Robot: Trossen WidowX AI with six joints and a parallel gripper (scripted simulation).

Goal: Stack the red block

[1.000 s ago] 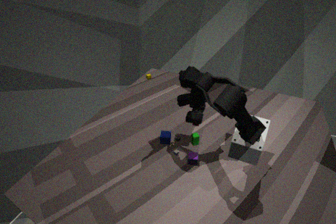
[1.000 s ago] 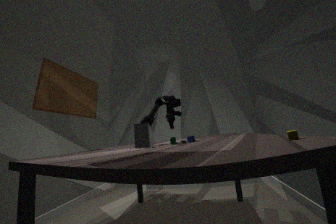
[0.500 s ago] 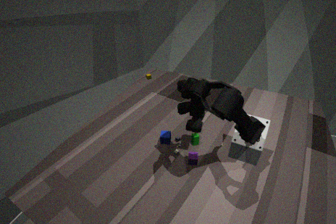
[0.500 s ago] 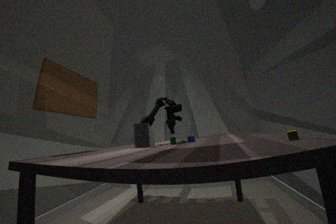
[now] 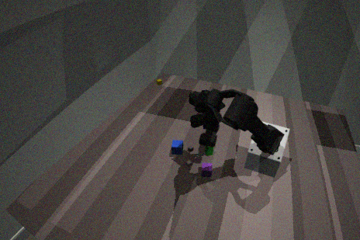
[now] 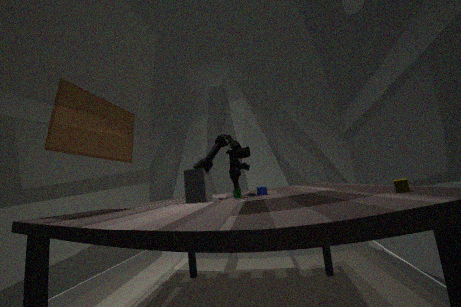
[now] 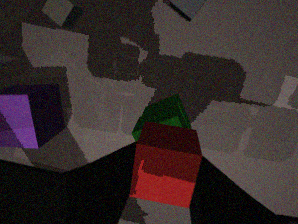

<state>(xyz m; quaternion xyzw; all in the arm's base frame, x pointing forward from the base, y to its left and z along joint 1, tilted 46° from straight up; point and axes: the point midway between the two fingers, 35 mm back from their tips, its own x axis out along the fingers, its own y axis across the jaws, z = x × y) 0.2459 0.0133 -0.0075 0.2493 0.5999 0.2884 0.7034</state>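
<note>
My gripper (image 5: 208, 140) (image 6: 236, 186) (image 7: 165, 155) is shut on the red block (image 7: 165, 167), which shows between the dark fingers in the wrist view; I cannot make it out in the top and exterior views. The gripper points down, close above the green tower (image 5: 209, 151) (image 6: 237, 193). In the wrist view the green tower (image 7: 162, 110) shows just beyond the red block, which hides its near part. The tower stands upright in the exterior view. Whether the red block touches it is too small and dark to tell.
A purple block (image 5: 206, 169) (image 7: 17, 112) and a blue block (image 5: 177, 147) (image 6: 262, 191) stand near the tower. Small grey pieces (image 5: 190, 149) (image 7: 58, 11) lie nearby. A yellow block (image 5: 159, 81) (image 6: 401, 186) is far off. The arm's base sits on a pale box (image 5: 284, 140) (image 6: 195, 187).
</note>
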